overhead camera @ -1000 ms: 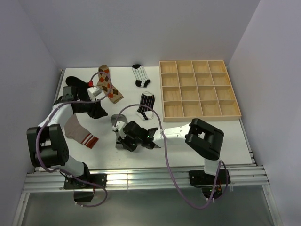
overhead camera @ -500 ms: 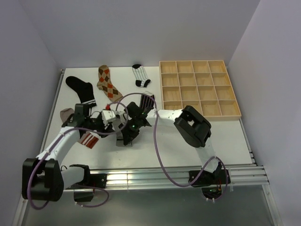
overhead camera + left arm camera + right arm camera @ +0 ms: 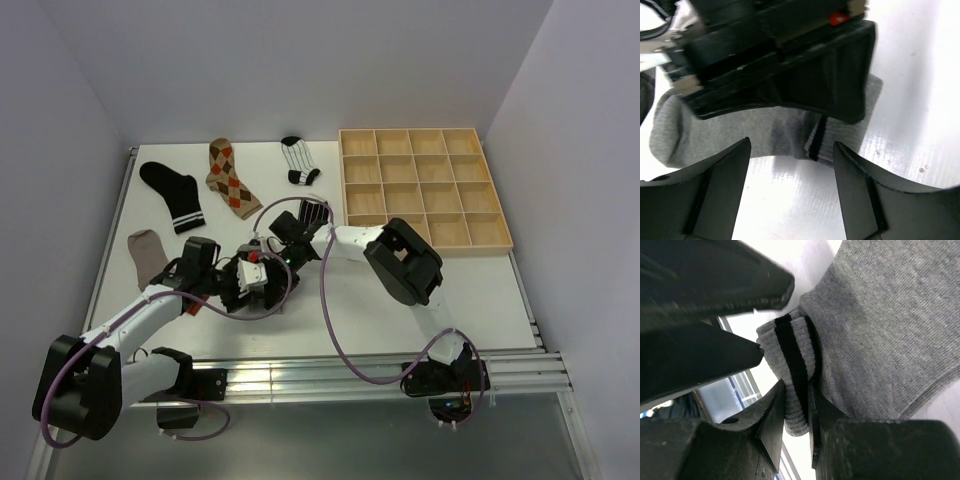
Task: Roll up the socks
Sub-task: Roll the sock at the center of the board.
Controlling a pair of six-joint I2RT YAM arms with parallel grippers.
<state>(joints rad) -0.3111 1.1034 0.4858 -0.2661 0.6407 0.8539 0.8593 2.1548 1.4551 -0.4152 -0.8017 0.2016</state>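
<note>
A grey sock [image 3: 880, 325] with a black band at its cuff lies on the white table. My right gripper [image 3: 796, 397] is shut on the folded cuff; in the top view it [image 3: 266, 268] sits low at the table's middle. My left gripper [image 3: 791, 150] is open and empty, its fingers just short of the cuff [image 3: 815, 142], facing the right gripper. In the top view it [image 3: 240, 283] is right next to the right gripper, and the grey sock is mostly hidden under both.
A black sock with white bands [image 3: 172, 192], an argyle sock [image 3: 228, 178] and a striped sock [image 3: 298, 160] lie at the back left. A second striped sock [image 3: 312, 214] is beside the right arm. A taupe sock [image 3: 148, 250] lies left. The wooden grid tray [image 3: 422, 190] stands back right.
My left arm moved a short way toward the table's front, next to the right gripper. My right arm folded inward, its gripper staying at the grey sock.
</note>
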